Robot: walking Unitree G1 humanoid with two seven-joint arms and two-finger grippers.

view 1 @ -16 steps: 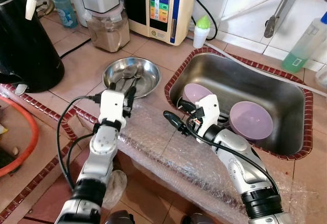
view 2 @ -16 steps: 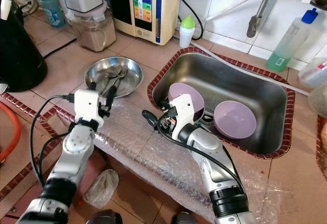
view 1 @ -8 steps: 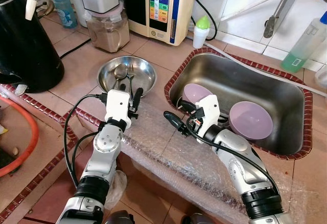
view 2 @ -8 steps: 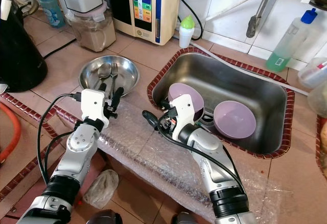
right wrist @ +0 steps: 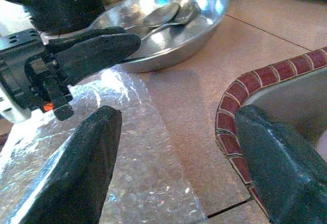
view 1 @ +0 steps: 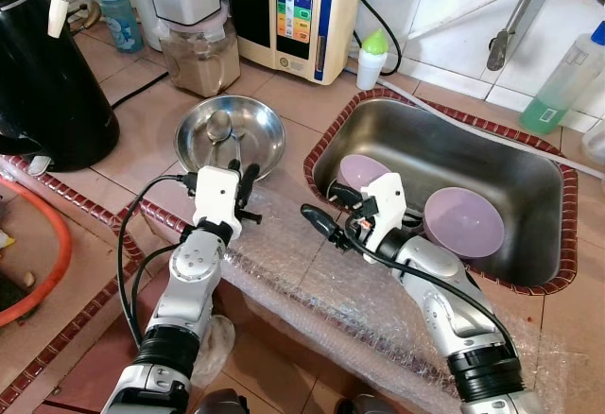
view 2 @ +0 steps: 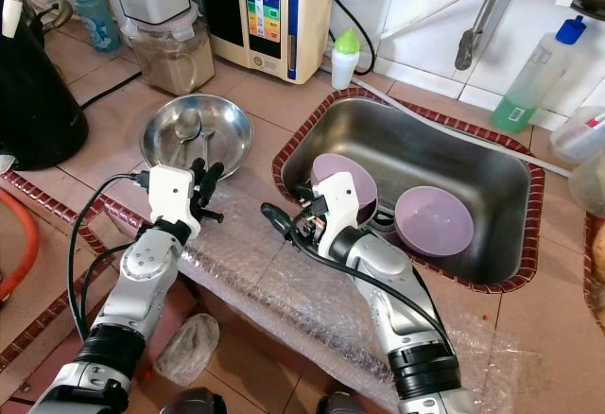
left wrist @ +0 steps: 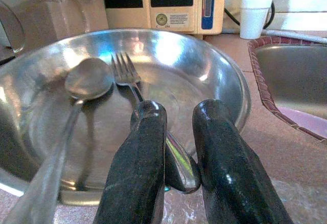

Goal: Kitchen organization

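Pinching the fork (left wrist: 134,87) handle between its black fingers, the left gripper (view 1: 240,170) sits at the near rim of the steel bowl (view 1: 270,140), left of middle. A spoon (left wrist: 87,81) lies beside the fork inside. The right gripper (view 1: 326,214), fingers spread wide, hangs by the sink (view 1: 529,182) with two purple bowls (view 1: 465,220).

Left hand (left wrist: 173,147) narrow, right hand (right wrist: 173,147) agape

Bare tiled counter (view 1: 142,121) behind steel dish (view 1: 260,126), kettle (view 1: 47,74) and blender (view 1: 194,26) crowding its far side
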